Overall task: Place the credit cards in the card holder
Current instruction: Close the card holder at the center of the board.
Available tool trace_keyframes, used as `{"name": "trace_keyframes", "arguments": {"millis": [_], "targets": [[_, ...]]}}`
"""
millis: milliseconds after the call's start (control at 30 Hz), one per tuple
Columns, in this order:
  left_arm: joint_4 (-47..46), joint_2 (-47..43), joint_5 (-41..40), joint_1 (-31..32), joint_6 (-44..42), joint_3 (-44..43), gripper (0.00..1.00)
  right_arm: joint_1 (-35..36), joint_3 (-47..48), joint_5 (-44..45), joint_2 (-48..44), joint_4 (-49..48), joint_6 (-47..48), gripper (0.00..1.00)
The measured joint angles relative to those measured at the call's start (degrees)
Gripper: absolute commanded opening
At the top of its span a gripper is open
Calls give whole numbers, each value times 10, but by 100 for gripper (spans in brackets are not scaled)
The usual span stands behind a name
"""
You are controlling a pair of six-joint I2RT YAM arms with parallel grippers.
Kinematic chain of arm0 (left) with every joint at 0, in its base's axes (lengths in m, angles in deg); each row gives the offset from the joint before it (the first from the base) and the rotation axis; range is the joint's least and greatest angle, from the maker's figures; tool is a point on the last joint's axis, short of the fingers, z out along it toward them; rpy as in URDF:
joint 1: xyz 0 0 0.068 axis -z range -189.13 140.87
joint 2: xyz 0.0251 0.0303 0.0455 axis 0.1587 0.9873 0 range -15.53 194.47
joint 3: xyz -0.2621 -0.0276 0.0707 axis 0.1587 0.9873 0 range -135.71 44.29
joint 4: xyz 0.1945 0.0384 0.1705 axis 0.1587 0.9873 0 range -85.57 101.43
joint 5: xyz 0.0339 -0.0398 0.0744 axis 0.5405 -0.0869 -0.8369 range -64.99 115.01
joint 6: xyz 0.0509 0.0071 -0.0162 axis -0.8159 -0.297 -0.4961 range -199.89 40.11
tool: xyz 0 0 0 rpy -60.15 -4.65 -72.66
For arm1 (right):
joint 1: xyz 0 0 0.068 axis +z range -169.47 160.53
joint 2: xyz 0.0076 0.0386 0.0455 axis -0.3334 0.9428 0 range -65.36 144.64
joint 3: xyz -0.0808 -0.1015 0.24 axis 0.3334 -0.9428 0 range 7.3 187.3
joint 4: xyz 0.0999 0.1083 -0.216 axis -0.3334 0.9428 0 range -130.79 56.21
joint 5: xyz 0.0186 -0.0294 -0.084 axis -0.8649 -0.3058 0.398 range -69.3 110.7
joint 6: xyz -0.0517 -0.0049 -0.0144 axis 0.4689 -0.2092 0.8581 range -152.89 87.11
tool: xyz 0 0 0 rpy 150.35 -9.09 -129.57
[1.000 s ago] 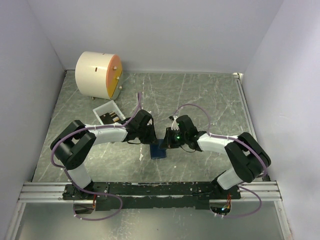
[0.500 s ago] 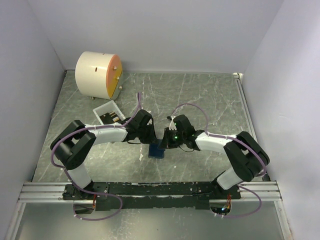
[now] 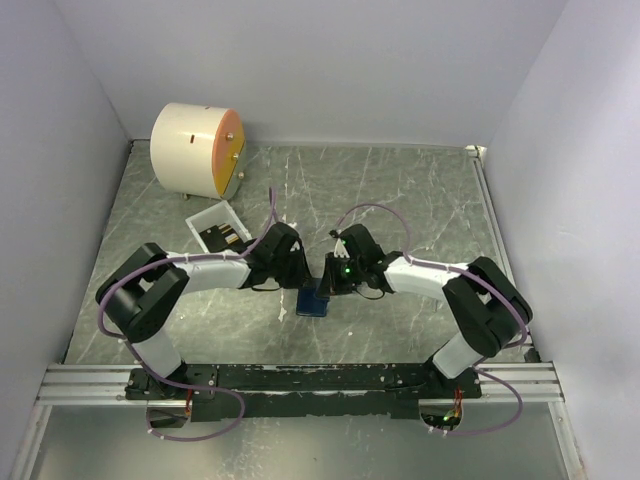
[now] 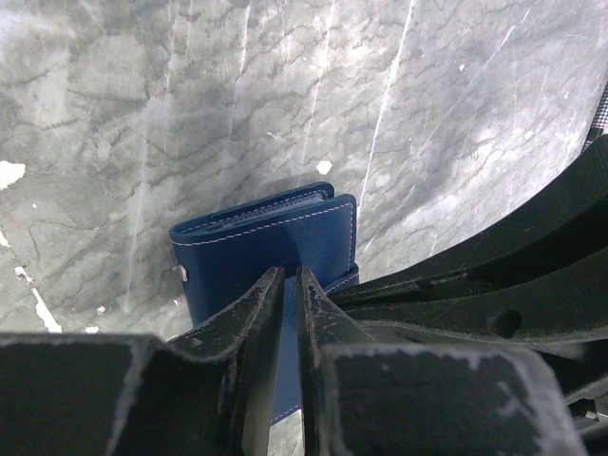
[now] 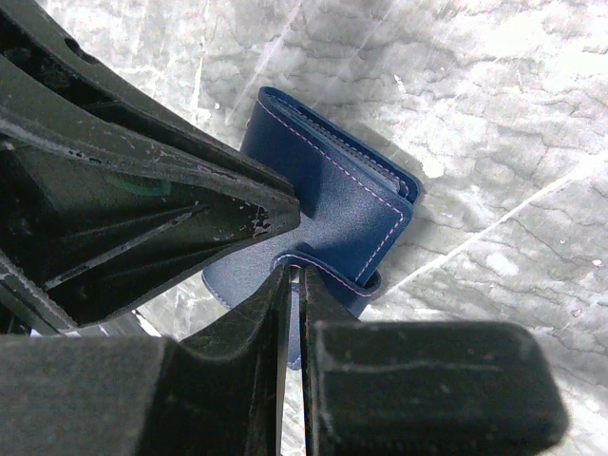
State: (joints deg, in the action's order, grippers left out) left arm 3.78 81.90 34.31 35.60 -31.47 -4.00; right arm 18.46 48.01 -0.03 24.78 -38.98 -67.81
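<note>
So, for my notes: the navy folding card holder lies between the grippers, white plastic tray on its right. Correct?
No: the top external view shows the white plastic tray left of the navy folding card holder. The rest holds.

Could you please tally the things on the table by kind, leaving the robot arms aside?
card holder: 1
white tray: 1
cream cylinder: 1
dark contents of the tray: too small to count
Total: 3 that can be counted
</note>
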Motion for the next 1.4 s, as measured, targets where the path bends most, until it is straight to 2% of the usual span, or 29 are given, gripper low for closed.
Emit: {"name": "trace_keyframes", "arguments": {"millis": [867,967,1133,1233,1367,1400], "targets": [[-62,-26,-2,-4,15,52,26,45,156,76,91,200,-5,6],[-64,-26,-1,-4,15,53,29,49,162,87,92,209,-9,7],[-46,-42,-3,-5,15,54,41,59,169,120,76,219,-16,19],[-5,-82,-16,-9,12,58,46,61,167,173,57,229,-15,29],[55,-164,-52,-13,0,54,57,52,158,234,-6,245,-17,56],[71,-184,-61,-14,-3,49,68,51,158,247,-33,246,-18,62]]}}
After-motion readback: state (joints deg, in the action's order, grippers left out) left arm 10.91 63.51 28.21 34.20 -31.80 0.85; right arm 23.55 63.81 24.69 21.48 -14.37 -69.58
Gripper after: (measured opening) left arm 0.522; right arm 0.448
